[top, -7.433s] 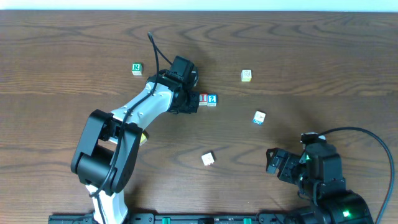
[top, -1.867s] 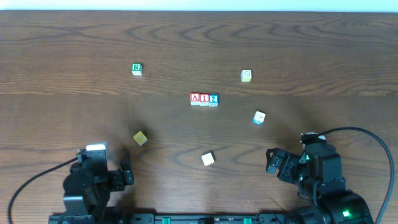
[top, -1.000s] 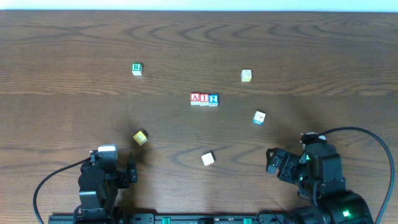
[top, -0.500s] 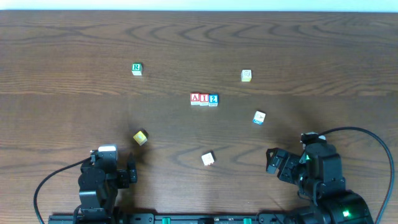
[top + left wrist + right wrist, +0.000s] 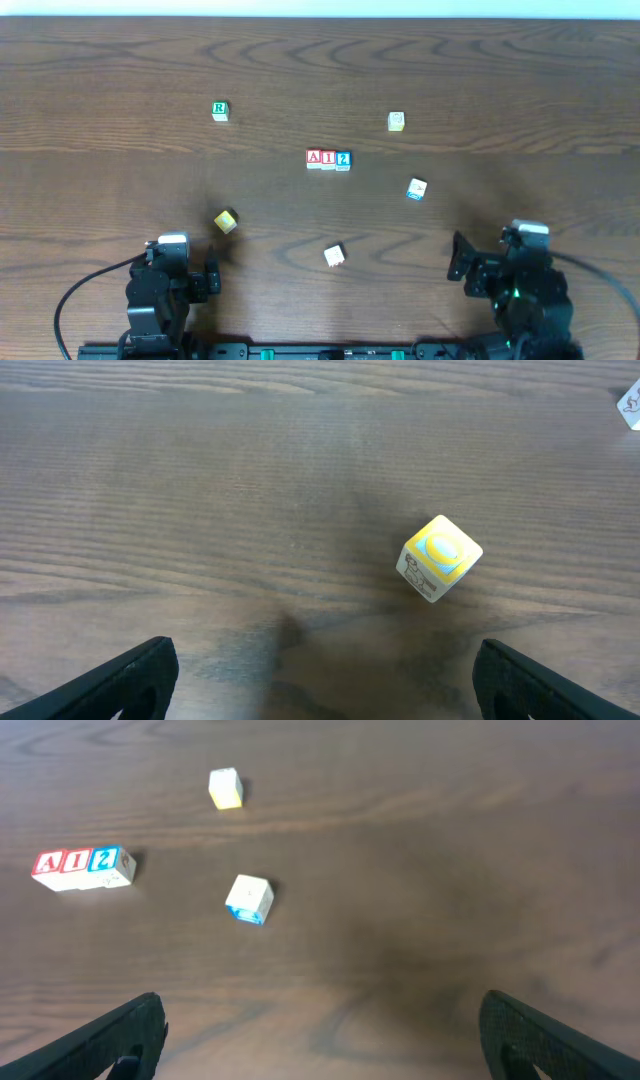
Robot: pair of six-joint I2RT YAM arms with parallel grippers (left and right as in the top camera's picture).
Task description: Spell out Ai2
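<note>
Rightward and slightly back, the right gripper point(image 5: 457, 268) has been shifted since the previous frame; its fingers are spread, nothing held. The left gripper point(image 5: 320, 665) is likewise spread, a yellow block point(image 5: 441, 557) lying ahead. The A block point(image 5: 314, 158), I block point(image 5: 328, 159) and 2 block point(image 5: 343, 159) are set touching in a row mid-table point(image 5: 500, 60).
</note>
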